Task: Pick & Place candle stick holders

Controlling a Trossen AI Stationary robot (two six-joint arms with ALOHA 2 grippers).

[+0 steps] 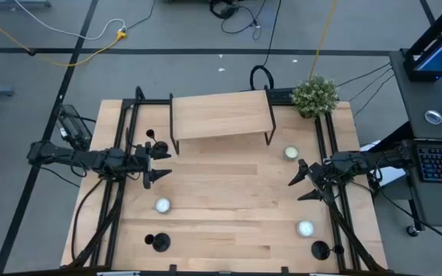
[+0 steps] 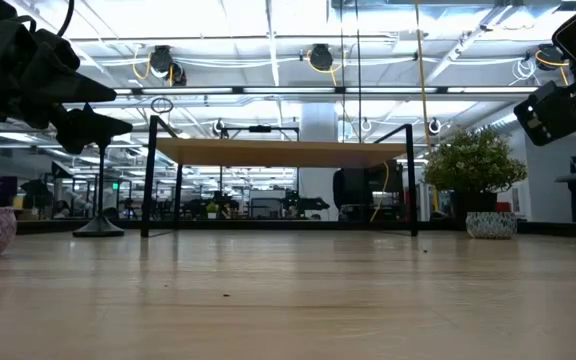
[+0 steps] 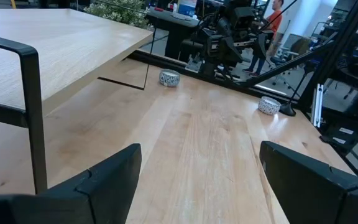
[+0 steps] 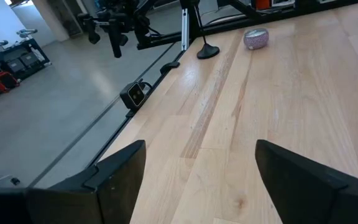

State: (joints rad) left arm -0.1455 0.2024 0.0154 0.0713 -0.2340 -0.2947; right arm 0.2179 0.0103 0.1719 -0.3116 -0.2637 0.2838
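Three holders stand on the table [image 1: 229, 192]: one [image 1: 151, 135] at 10 o'clock beside the left gripper [image 1: 156, 164], two at 7 [image 1: 160, 244] and 5 [image 1: 320, 250]. Both claws, left and right [image 1: 301, 185], gape wide, holding nothing.
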